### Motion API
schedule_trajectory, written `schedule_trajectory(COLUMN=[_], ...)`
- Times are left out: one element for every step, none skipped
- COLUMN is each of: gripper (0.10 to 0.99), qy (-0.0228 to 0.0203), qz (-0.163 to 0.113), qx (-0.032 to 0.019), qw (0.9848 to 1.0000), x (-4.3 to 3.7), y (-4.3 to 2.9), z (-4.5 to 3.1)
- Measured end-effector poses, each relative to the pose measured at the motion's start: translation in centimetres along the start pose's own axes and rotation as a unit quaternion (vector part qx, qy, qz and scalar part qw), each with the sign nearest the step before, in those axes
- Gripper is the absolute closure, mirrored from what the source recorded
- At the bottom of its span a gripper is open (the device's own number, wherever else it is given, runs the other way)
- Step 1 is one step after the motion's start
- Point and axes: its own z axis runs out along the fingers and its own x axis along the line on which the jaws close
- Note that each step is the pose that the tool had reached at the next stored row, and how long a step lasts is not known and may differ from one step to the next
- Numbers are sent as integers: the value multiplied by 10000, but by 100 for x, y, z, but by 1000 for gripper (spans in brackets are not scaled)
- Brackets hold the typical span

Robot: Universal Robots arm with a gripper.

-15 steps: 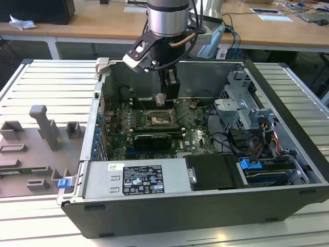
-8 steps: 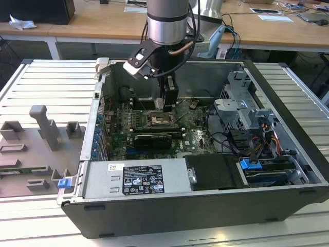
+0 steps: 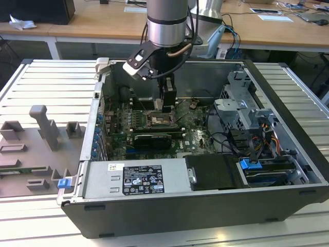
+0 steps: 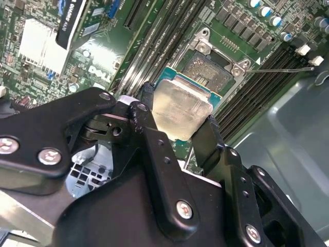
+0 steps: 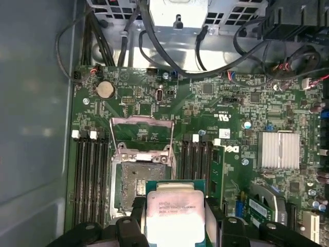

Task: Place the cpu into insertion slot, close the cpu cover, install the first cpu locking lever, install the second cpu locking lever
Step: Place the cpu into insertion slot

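Green circuit board (image 3: 198,138) lines the floor of one open, dark computer case (image 3: 154,226), which lies on its side on a slatted metal table (image 3: 46,77). Inside the case, toward the exterior view's right, sit a grey drive cage (image 3: 241,98) and loose cables (image 3: 221,138). A labelled power supply (image 3: 136,177) runs along the near wall.

The gripper (image 3: 165,103) reaches down into the case. Its two black fingers (image 4: 154,149) pinch the one cpu (image 4: 180,105) by opposite edges, pale metal top toward the wrist cameras. The chip hangs partly over one edge of the single insertion slot (image 5: 134,177), whose dark centre lies bare; the two do not touch. The one cpu cover (image 5: 141,120) lies swung open, on the side of the slot away from the chip.

Also on the board are one silver heatsink (image 5: 280,149) and one coin cell (image 5: 105,90). Outside the case, at the exterior view's left, grey fixture blocks (image 3: 49,128) stand on the table.
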Motion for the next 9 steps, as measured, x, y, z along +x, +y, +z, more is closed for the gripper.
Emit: schedule_trajectory(gripper=[545,545,545,545,545,545,545,545,545], qy=[0,0,0,-1,-1,-1,0,0,-1], qz=[6,6,7,8,8,10,12,13,14], qx=[0,1,2,3,3,3,3,4,5], qw=[10000,10000,10000,10000,10000,10000,10000,10000,10000], x=[7,12,20,24,28,31,35,40,46], y=[-1,-1,-2,-2,-2,-2,-3,-3,-3], z=[18,29,49,59,65,71,76,82,89])
